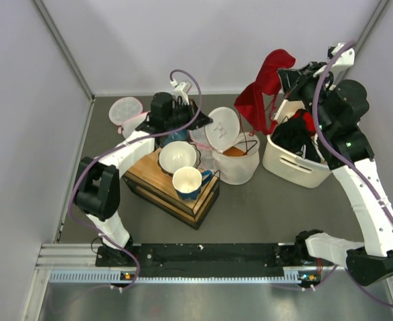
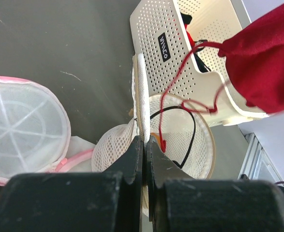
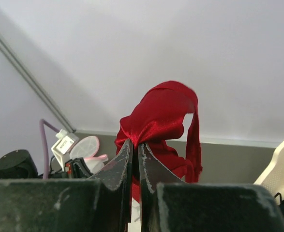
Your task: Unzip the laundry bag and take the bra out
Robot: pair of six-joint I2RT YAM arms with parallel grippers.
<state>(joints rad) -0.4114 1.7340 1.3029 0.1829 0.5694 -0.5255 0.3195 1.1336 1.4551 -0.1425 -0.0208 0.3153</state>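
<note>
The white mesh laundry bag [image 1: 238, 162] stands open at mid-table, its round lid [image 1: 223, 126] tipped up. My left gripper [image 1: 197, 128] is shut on the bag's white rim seam [image 2: 142, 92], seen edge-on in the left wrist view, where its tips [image 2: 145, 141] pinch the mesh. My right gripper [image 1: 284, 72] is raised high at the back right and shut on the red bra [image 1: 262, 90], which hangs free in the air. In the right wrist view the tips [image 3: 136, 144] clamp the red satin [image 3: 158, 118]. A thin red strap [image 2: 178, 84] still trails down into the open bag [image 2: 185, 140].
A cream perforated basket [image 1: 286, 162] holding dark and red clothes stands right of the bag. A wooden crate [image 1: 157, 179] with a white bowl [image 1: 177, 156] and a blue mug [image 1: 188, 180] is front left. A pink-trimmed mesh bag [image 1: 125, 110] lies at the back left.
</note>
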